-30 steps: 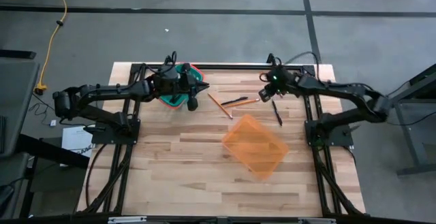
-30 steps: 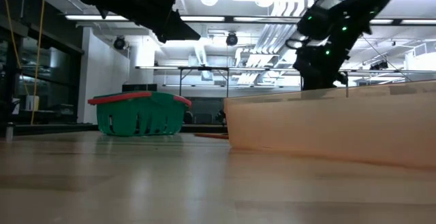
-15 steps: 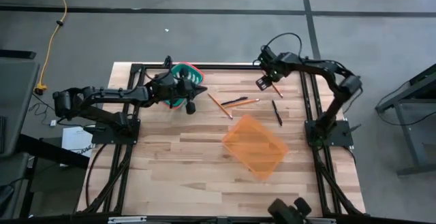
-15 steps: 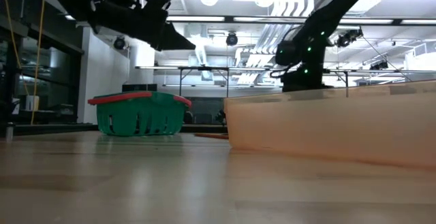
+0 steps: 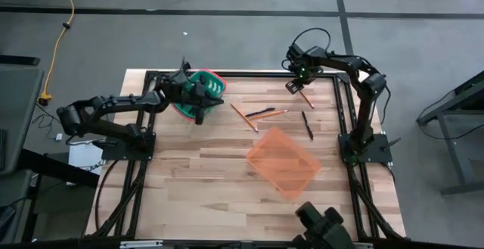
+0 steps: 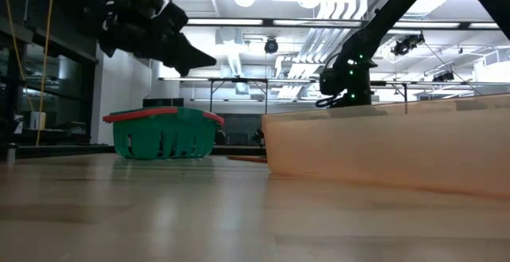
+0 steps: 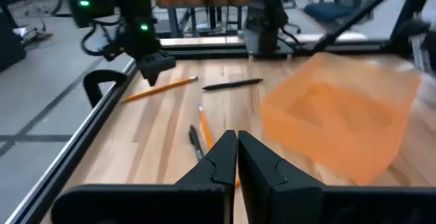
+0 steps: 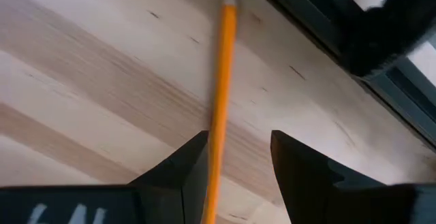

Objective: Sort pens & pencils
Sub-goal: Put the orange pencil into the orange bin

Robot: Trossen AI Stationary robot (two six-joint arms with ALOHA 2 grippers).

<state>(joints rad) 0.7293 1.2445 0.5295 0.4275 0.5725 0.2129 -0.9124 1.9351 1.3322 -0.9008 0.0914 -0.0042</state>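
Observation:
My right gripper hangs open near the table's far edge. Its fingers stand on either side of an orange-yellow pencil that lies flat on the wood; the pencil runs close along one finger, and I cannot tell whether they touch. My left gripper is shut and empty, above the near rim of the green basket. Two more pencils and two black pens lie on the table between the arms.
An orange basket sits near the table's middle, toward the near side of the pens. The green basket, red-rimmed, stands at the far left. A black frame rail runs along the far edge, just beyond the right gripper.
The right gripper has moved toward the far edge, as its arm folded back and rose behind it. The left gripper has drawn back toward the table's left, over the green basket, and come down a little.

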